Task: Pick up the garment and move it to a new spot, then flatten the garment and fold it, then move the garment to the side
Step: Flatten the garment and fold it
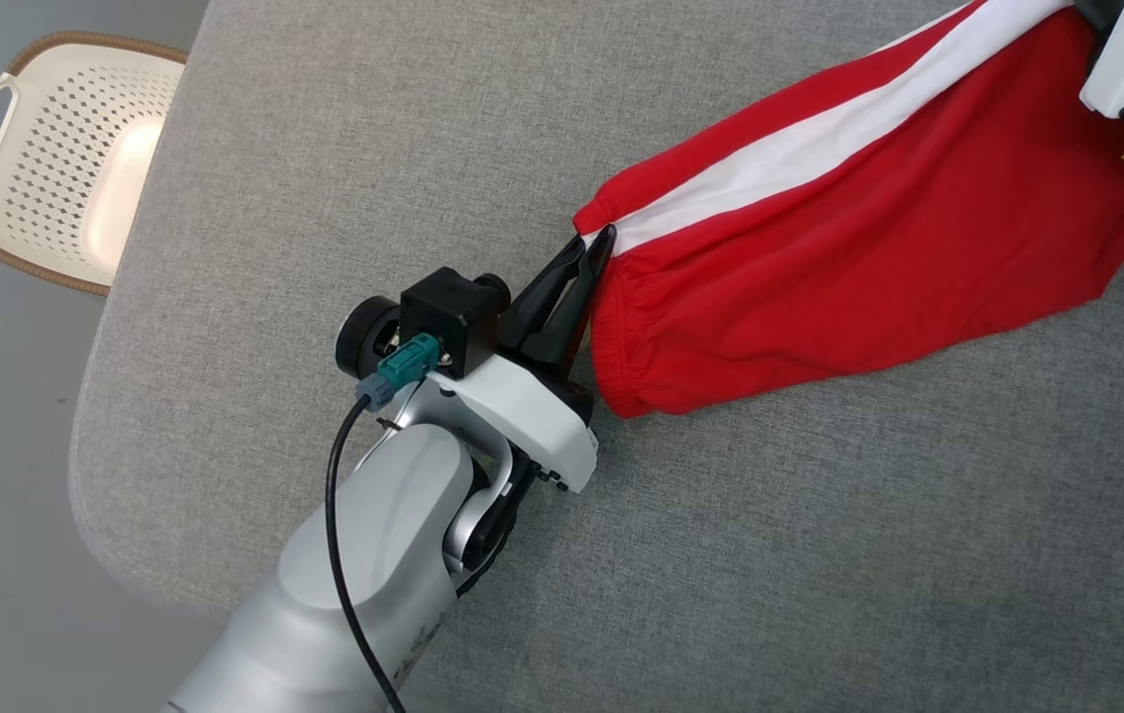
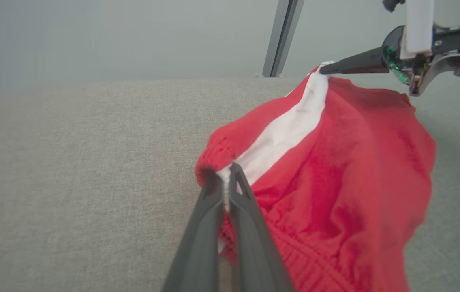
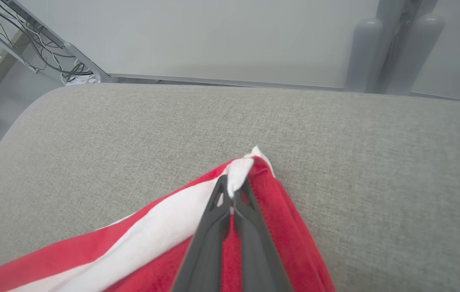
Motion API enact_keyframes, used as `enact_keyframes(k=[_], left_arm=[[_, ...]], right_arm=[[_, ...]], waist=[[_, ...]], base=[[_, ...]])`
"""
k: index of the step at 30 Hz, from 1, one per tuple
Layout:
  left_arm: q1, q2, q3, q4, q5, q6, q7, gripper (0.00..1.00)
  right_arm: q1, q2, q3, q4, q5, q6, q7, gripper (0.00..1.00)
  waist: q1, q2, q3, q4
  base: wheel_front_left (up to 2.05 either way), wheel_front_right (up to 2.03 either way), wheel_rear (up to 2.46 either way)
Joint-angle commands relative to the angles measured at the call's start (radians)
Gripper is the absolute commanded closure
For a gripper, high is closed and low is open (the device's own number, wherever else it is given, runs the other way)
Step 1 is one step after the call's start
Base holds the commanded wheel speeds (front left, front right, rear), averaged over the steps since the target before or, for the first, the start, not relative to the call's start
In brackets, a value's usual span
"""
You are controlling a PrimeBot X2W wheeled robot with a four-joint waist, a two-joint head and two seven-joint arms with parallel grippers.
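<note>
White basket well apart from red garment

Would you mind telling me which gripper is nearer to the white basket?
Left. The left gripper, shut on the garment at its waistband corner, sits on the side toward the basket; the right gripper grips the opposite end, farther away.

The left gripper is clamped tight on the gathered end of the garment, right at the white stripe, its two dark fingers pressed together with cloth between them. Behind it, the pale left forearm slants up toward that end with the wrist bent over. The right gripper is pinched closed on the garment's opposite end, on the same stripe, its fingers pointing toward the far edge of the table.
</note>
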State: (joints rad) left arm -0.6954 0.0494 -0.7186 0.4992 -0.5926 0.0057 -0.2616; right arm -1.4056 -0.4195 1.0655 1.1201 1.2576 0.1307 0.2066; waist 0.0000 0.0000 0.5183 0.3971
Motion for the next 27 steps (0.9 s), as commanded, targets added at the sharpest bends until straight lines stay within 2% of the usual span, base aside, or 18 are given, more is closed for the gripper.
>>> enact_keyframes(k=[1, 3, 4, 5, 6, 7, 8, 9, 10, 19, 27], left_arm=[[-0.015, 0.004, 0.0, -0.001, -0.005, 0.004, -0.003, 1.0], [-0.015, 0.004, -0.002, -0.002, -0.007, 0.004, -0.003, 1.0], [-0.016, 0.004, -0.003, -0.003, -0.008, 0.005, -0.003, 1.0], [-0.018, 0.004, -0.004, -0.004, -0.009, 0.005, -0.003, 1.0], [-0.02, 0.004, -0.004, -0.004, -0.011, 0.006, -0.003, 1.0], [-0.022, 0.004, -0.005, -0.003, -0.012, 0.006, -0.003, 1.0], [-0.022, 0.004, -0.004, -0.003, -0.012, 0.008, -0.003, 0.86], [-0.023, 0.004, -0.003, -0.002, -0.012, 0.01, -0.003, 0.55], [-0.023, 0.004, 0.0, 0.0, -0.012, 0.014, -0.003, 0.0], [0.014, 0.004, 0.055, 0.005, 0.015, 0.033, -0.003, 0.0], [0.07, 0.004, 0.136, -0.008, 0.096, 0.045, -0.003, 0.0]], right_arm=[[-0.01, 0.0, 0.0, 0.005, -0.004, 0.0, -0.005, 1.0], [-0.014, 0.001, 0.003, 0.014, -0.008, 0.0, -0.009, 1.0], [-0.017, 0.001, 0.003, 0.019, -0.01, 0.0, -0.015, 0.83], [-0.02, 0.002, 0.003, 0.024, -0.011, 0.0, -0.021, 0.71], [-0.022, 0.004, 0.002, 0.034, -0.011, 0.0, -0.027, 0.0], [-0.023, 0.008, 0.002, 0.042, -0.014, 0.0, -0.033, 0.0], [-0.025, 0.012, 0.002, 0.049, -0.016, 0.0, -0.041, 0.0], [-0.026, 0.015, 0.002, 0.054, -0.016, 0.0, -0.044, 0.0], [-0.028, 0.019, 0.002, 0.059, -0.017, 0.0, -0.048, 0.0], [0.004, 0.013, -0.008, 0.059, 0.003, 0.0, -0.091, 0.0], [0.084, -0.018, -0.035, -0.021, 0.048, 0.0, -0.172, 0.0]], waist=[[0.0, 0.0, 0.001, 0.001], [0.0, 0.0, 0.004, 0.003], [0.0, 0.0, 0.005, 0.004], [0.0, 0.0, 0.007, 0.005], [0.0, 0.0, 0.008, 0.005], [0.0, 0.0, 0.009, 0.005], [0.0, 0.0, 0.009, 0.005], [0.0, 0.0, 0.009, 0.005], [0.0, 0.0, 0.009, 0.004], [0.0, 0.0, -0.033, -0.022], [0.0, 0.0, -0.128, -0.061]], base=[[0.0, 0.0, 0.0], [0.0, 0.0, 0.0], [0.0, 0.0, 0.0], [0.0, 0.0, 0.0], [0.0, 0.0, 0.0], [0.0, 0.0, 0.0], [0.0, 0.0, 0.0], [0.0, 0.0, 0.0], [0.0, 0.0, 0.0], [0.0, 0.0, 0.0], [0.0, 0.0, 0.0]])
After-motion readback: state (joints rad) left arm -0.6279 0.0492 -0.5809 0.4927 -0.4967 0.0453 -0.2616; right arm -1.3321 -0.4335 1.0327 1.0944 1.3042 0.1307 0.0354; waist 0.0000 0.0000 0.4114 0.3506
